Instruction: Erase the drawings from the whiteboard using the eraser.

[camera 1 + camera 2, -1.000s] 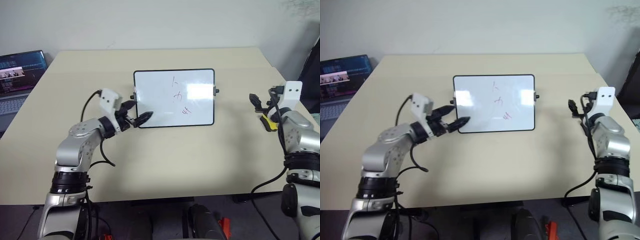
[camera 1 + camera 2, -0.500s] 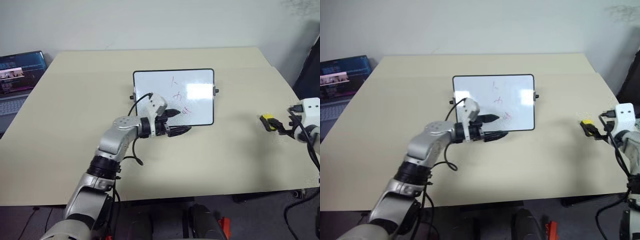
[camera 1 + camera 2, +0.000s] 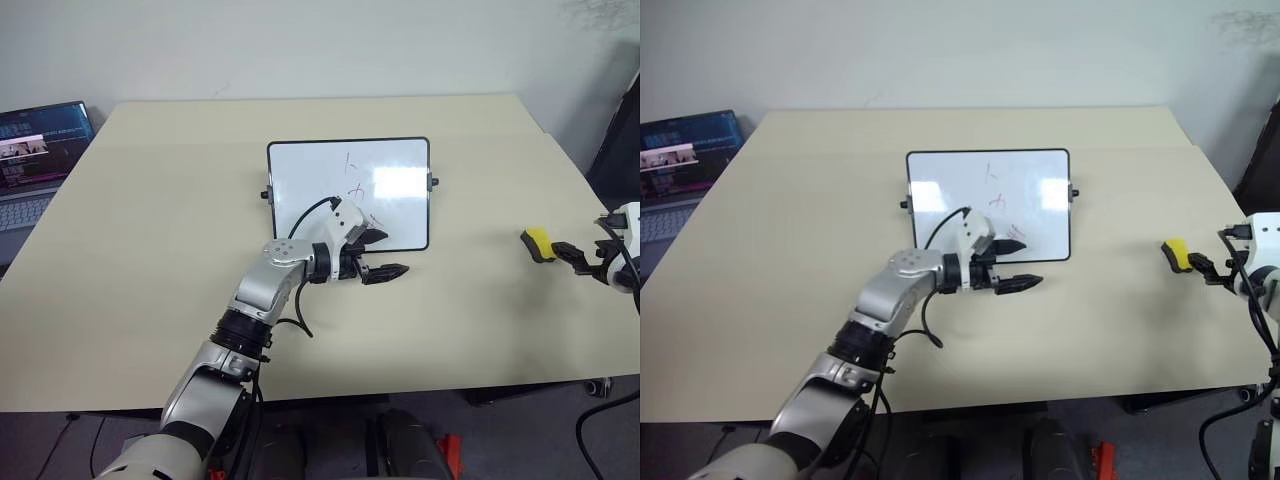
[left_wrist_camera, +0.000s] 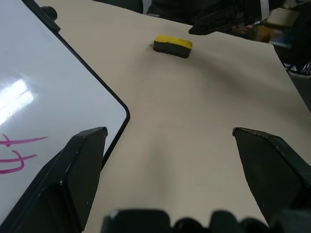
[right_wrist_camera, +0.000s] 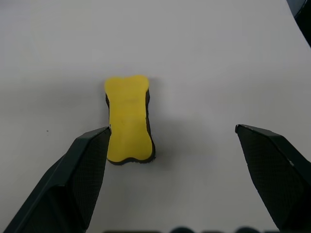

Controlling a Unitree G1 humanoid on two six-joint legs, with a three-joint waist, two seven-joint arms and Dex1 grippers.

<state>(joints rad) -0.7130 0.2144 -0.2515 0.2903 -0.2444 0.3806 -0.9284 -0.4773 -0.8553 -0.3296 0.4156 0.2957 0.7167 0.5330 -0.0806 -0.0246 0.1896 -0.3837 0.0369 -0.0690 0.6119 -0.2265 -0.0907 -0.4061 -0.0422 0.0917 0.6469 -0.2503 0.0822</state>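
Hands first: my right hand (image 5: 170, 160) hangs with its two black fingers spread wide and empty just short of the small yellow, bone-shaped eraser with a dark underside (image 5: 128, 119), which lies flat on the pale beige desk (image 3: 150, 250) near the right edge, not touching either finger. My left hand (image 3: 378, 255), its fingers also spread wide and holding nothing, reaches across the middle of the desk and points to the right, in front of the lower right corner of the rectangular glossy white board with a thin black frame and small black knobs (image 3: 310, 180). That whiteboard stands mid-desk, well apart from the eraser. Thin red marker drawings (image 3: 352, 178) sit right of its centre, the lowest scribble partly behind my left hand. An open laptop with a lit screen (image 3: 40, 140) stands off the desk's far left corner.
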